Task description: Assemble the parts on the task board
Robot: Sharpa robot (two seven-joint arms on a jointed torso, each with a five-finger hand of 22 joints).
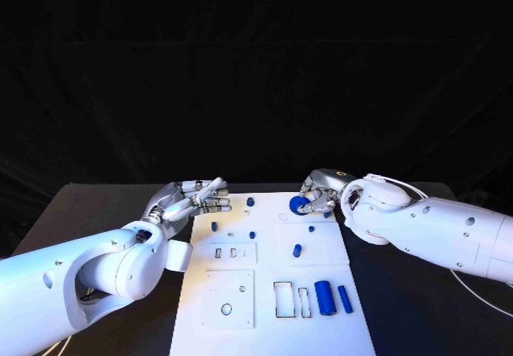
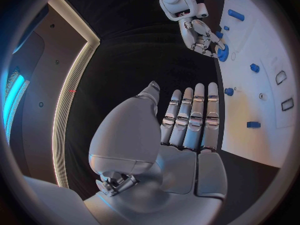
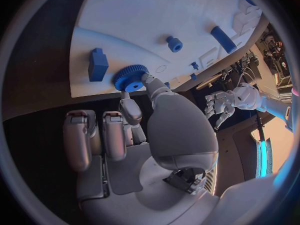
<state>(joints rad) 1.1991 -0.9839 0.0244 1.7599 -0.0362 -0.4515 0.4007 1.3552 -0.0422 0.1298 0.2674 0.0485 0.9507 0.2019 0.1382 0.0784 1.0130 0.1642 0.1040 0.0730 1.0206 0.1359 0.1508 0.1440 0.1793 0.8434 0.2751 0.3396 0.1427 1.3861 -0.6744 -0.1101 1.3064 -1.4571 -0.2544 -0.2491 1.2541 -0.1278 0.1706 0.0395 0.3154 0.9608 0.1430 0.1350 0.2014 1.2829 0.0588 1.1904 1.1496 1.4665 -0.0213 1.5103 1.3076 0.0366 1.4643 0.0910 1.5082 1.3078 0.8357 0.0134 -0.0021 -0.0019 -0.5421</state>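
Note:
The white task board (image 1: 267,330) lies lengthwise in the middle of the black table. My right hand (image 1: 323,190) is at the board's far right corner and pinches a blue gear (image 1: 299,205) between thumb and a finger, just over the board; the gear (image 3: 130,78) sits at the board's edge (image 3: 144,15) in the right wrist view. My left hand (image 1: 199,197) hovers at the far left corner with its fingers (image 2: 190,116) straight and together, holding nothing. The left wrist view shows the right hand (image 2: 200,34) with the gear (image 2: 223,52).
Small blue pegs (image 1: 250,201) (image 1: 297,251) stand in the board's far half. Two blue cylinders (image 1: 324,297) (image 1: 344,298) lie near its right edge beside open slots (image 1: 285,299). A blue block (image 3: 98,65) sits close to the gear. Black table borders the board on both sides.

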